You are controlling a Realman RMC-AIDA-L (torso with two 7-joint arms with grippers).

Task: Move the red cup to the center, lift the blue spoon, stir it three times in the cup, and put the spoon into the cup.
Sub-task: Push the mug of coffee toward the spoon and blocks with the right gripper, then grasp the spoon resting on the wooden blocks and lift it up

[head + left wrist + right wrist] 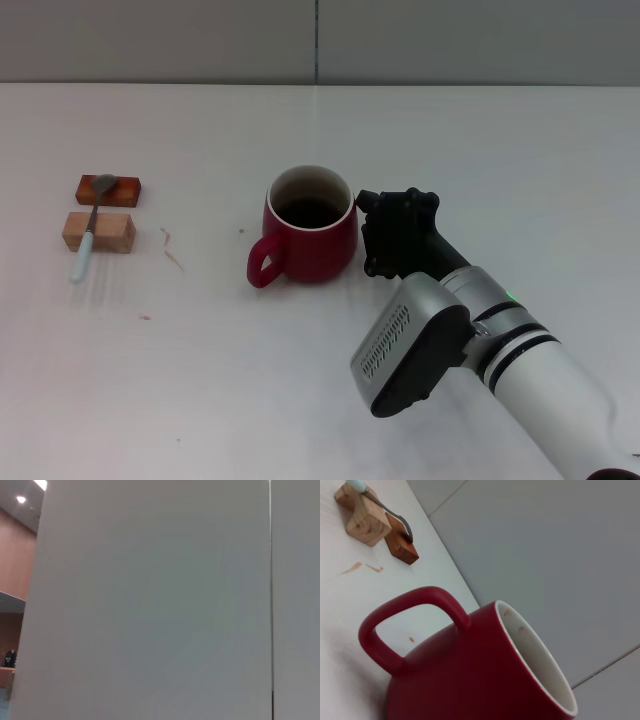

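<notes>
The rounded dark red ceramic cup w/ white rim (312, 238) is seen upright on the plain white table (300, 400), roughly mid-table, its 1 loop handle turned toward the robot and its left. The right hand (372, 232), black, is placed right against the cup's right wall, approx. at rim height; whether a finger is hooked over the rim can't be told, but the hand is closed. In the right wrist view the cup (485, 670) fills the foreground, handle side facing the camera.

The small blue-handled spoon w/ grey metal bowl (90, 226) is laid across 2 wooden blocks, the darker red-brown block (110, 189) under its bowl and the paler block (98, 231) under its neck, handle tip sticking out above the table. It sits well apart from the cup, on the robot's left. The left hand isn't in view; only a blank wall is shown by its wrist camera.

Handling, as judged: the cup is likely heavy, rigid, glazed and slippery, chippable if tipped; best taken across the rim/wall or pushed low. The spoon is light, stiff, thin; raised on the blocks, it's best pinched at the handle, between the paler block and the tip.
</notes>
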